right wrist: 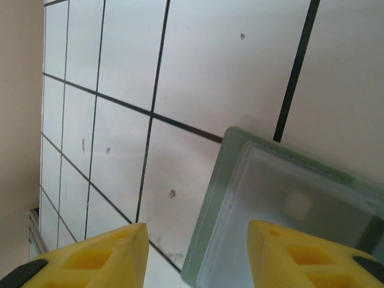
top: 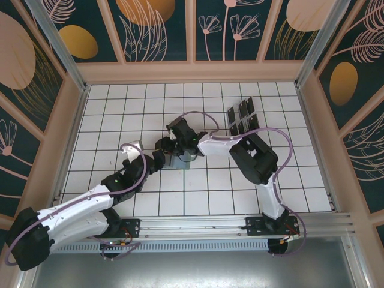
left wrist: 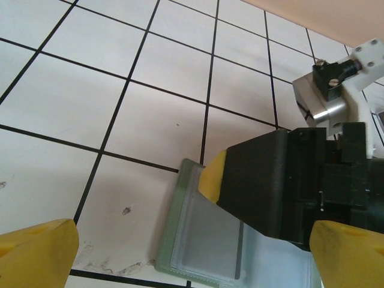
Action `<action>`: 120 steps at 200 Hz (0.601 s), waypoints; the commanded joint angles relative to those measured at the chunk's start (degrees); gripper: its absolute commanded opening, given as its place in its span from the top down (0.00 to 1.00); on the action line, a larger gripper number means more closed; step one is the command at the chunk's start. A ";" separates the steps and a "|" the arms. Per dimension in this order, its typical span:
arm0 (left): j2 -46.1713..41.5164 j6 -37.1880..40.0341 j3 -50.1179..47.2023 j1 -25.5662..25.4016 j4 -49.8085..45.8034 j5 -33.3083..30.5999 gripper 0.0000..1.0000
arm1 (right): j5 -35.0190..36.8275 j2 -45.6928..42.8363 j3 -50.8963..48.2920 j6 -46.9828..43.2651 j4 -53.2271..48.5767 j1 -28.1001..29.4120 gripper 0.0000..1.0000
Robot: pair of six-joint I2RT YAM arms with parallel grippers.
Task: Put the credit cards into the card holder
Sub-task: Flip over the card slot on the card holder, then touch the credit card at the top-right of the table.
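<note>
Left gripper (left wrist: 192,255) hangs well above the table with its fingers spread as wide as they go, nothing between them, aimed at the near end of the holder (right wrist: 282,192). The holder lies flat on the tiles mid-table, clear window up.

Right gripper (right wrist: 195,252) is about half open, straddling the holder's edge: one finger over the window, the other over bare tile. Can't tell if it's actually pressing down or just touching.

The cards (top: 242,118) are well off to the right, near the back. None look to be in the holder yet.

My take: the holder needs opening and pinning first. I'd have one arm hold the flap down firmly, since it looks soft and likely to slide or flop. That leaves the other arm free to fetch a card.
</note>
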 commanded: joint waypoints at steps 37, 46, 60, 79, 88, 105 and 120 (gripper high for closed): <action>8.52 5.53 6.77 0.65 1.48 3.76 0.01 | 8.40 -22.48 -4.88 -8.54 -13.98 -10.74 0.53; 10.80 7.15 8.56 1.40 1.50 4.55 0.01 | 12.05 -24.61 -4.96 -10.71 -18.26 -13.37 0.53; 14.26 9.30 11.18 3.57 1.79 6.83 0.01 | 17.96 -27.35 -4.92 -14.96 -23.64 -17.13 0.53; 19.09 12.00 14.68 8.62 2.42 12.68 0.02 | 26.03 -28.76 -4.22 -20.20 -30.19 -21.42 0.55; 21.70 13.00 16.62 11.14 2.18 15.42 0.01 | 29.92 -28.93 -4.04 -22.36 -32.41 -22.65 0.56; 26.36 14.93 20.60 13.68 0.71 18.15 0.01 | 35.04 -29.06 -4.40 -25.56 -35.01 -24.37 0.58; 29.63 16.18 23.25 14.57 -0.29 18.76 0.02 | 37.68 -29.00 -5.24 -27.61 -35.68 -25.60 0.63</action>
